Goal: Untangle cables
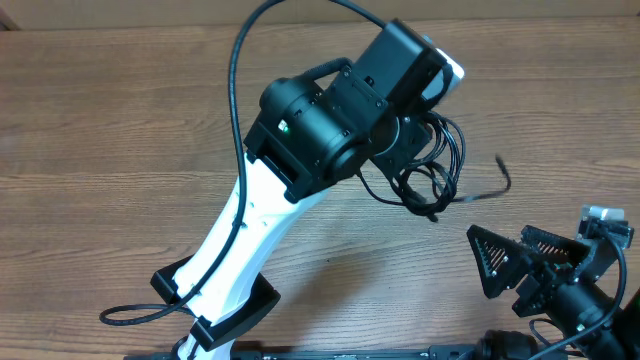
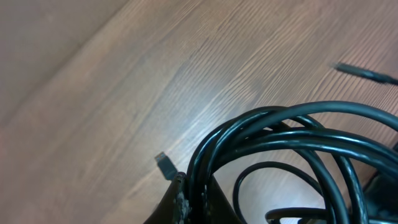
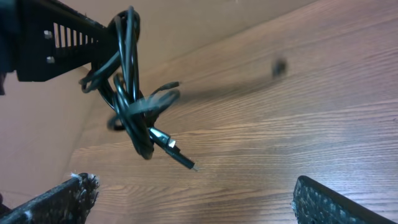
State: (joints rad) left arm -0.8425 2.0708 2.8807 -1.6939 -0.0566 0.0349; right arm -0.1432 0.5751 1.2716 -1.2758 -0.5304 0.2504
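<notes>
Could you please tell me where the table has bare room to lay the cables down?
Bare wood spans the table along its far edge and whole left side, beyond the left arm. Crowded: under the hanging cables and the near edge by the right gripper.

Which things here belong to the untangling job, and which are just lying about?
Job: cables, bunched, hanging from the shut left end effector; right end effector, open and empty.
Not the job: wooden table; thick black cable on the left arm.
</notes>
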